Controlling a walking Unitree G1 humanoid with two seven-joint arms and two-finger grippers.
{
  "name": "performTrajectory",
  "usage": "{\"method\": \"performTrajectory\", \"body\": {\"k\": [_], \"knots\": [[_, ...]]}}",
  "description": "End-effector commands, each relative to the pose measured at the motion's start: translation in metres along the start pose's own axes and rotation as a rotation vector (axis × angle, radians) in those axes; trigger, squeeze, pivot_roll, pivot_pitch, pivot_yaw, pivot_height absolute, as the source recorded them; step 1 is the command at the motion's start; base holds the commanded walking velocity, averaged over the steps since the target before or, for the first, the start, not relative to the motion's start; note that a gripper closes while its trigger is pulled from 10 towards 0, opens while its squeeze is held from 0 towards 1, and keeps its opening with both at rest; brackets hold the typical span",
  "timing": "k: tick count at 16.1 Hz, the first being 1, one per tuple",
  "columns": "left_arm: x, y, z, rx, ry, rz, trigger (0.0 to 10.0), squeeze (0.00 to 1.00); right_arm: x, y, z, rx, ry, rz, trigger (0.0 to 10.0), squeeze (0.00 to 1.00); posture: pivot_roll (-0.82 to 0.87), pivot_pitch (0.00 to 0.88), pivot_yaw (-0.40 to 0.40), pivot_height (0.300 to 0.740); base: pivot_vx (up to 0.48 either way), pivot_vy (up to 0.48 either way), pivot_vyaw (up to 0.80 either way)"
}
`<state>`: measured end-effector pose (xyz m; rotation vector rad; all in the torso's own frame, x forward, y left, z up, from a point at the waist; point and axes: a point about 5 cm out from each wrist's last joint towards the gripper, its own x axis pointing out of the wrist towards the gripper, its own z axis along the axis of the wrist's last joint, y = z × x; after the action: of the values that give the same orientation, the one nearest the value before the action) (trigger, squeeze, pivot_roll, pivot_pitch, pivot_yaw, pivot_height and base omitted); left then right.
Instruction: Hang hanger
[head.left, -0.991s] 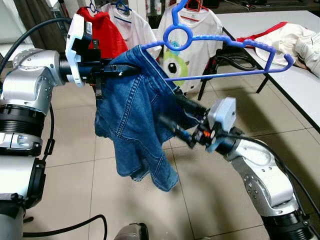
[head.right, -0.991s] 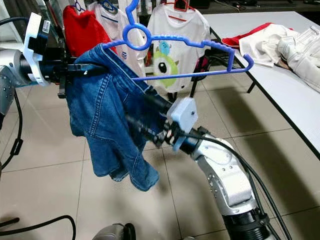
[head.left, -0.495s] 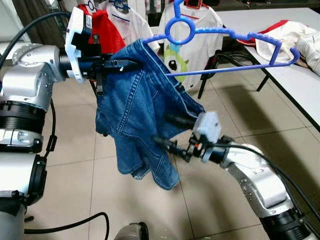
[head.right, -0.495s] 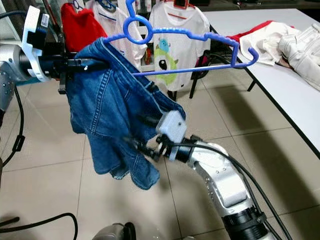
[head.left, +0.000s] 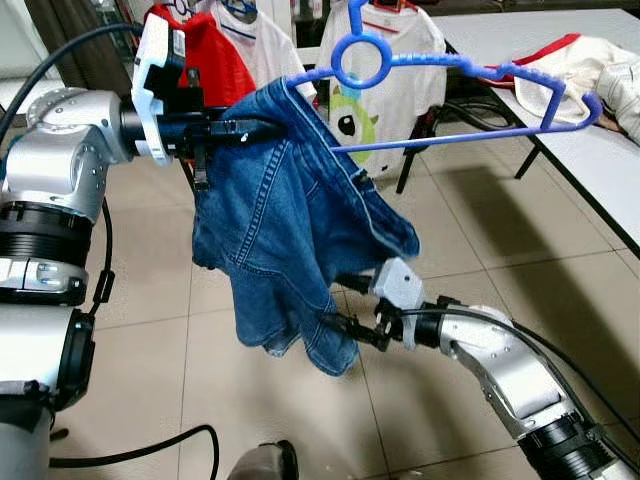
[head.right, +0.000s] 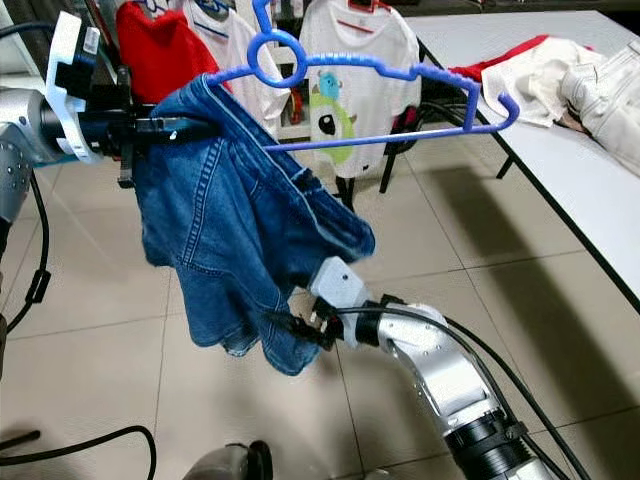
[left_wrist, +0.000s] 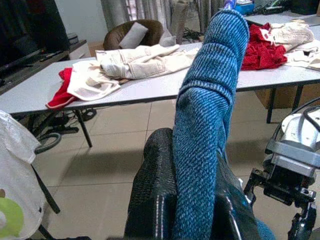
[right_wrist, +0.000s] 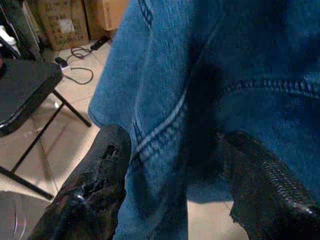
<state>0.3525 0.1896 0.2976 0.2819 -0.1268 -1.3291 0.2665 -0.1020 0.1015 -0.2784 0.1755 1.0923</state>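
Clamping the denim garment (head.left: 280, 230) on the blue hanger (head.left: 450, 95), the left gripper (head.left: 245, 128) holds; the right gripper (head.left: 345, 325), fingers spread, must take the free end of the waistband next.

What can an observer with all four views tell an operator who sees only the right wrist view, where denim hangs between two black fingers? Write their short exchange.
Operator: Where does this denim hang from?
Observer: The denim garment is draped over one end of a blue hanger held up in the air.
Operator: What holds it up?
Observer: The left gripper is clamped on the denim at the hanger's end.
Operator: Where is my right gripper on the cloth?
Observer: The right gripper is open at the garment's lower side edge, a finger on either side.
Operator: What lies behind?
Observer: Shirts on a rack, among them a white T-shirt with a green cartoon print.
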Motion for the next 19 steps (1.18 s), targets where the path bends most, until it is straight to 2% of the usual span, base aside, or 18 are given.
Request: {"method": "performTrajectory", "body": {"k": [1, 7, 11, 13, 14, 15, 16, 19], "knots": [[-0.003, 0.004, 0.015, 0.042, -0.029, 0.018, 0.0, 0.00, 0.000, 0.002, -0.003, -0.006, 0.006, 0.012, 10.0, 0.00, -0.06, 0.103, 0.067, 0.740, 0.000, 0.000, 0.00], [-0.004, 0.000, 0.011, 0.030, -0.052, 0.036, 0.0, 0.00, -0.003, 0.005, -0.011, 0.007, 0.016, 0.009, 10.0, 0.00, -0.07, 0.080, 0.061, 0.740, 0.000, 0.000, 0.00], [-0.007, 0.001, 0.013, 0.021, -0.075, 0.052, 0.0, 0.00, -0.005, 0.002, -0.014, 0.010, 0.008, -0.038, 10.0, 0.00, -0.07, 0.070, 0.071, 0.740, 0.000, 0.000, 0.00], [-0.006, -0.002, 0.010, 0.039, -0.040, 0.047, 0.0, 0.00, -0.018, -0.017, 0.007, 0.057, -0.194, -0.240, 10.0, 0.00, -0.06, 0.066, 0.065, 0.740, 0.000, 0.000, 0.00], [-0.006, -0.003, 0.008, 0.042, -0.028, 0.050, 0.0, 0.00, -0.027, -0.023, 0.019, 0.082, -0.308, -0.287, 10.0, 0.00, -0.06, 0.063, 0.062, 0.740, 0.000, 0.000, 0.00], [-0.007, -0.003, 0.007, 0.043, -0.023, 0.051, 0.0, 0.00, -0.033, -0.026, 0.026, 0.101, -0.368, -0.298, 10.0, 0.00, -0.06, 0.063, 0.062, 0.740, 0.000, 0.000, 0.00], [-0.007, -0.004, 0.006, 0.041, -0.022, 0.052, 0.0, 0.00, -0.042, -0.029, 0.036, 0.113, -0.443, -0.305, 10.0, 1.00, -0.06, 0.062, 0.062, 0.740, 0.000, 0.000, 0.00], [-0.006, -0.005, 0.007, 0.030, -0.039, 0.046, 0.0, 0.00, -0.043, -0.030, 0.044, 0.066, -0.460, -0.293, 10.0, 1.00, -0.07, 0.060, 0.065, 0.740, 0.000, 0.000, 0.00]]}}
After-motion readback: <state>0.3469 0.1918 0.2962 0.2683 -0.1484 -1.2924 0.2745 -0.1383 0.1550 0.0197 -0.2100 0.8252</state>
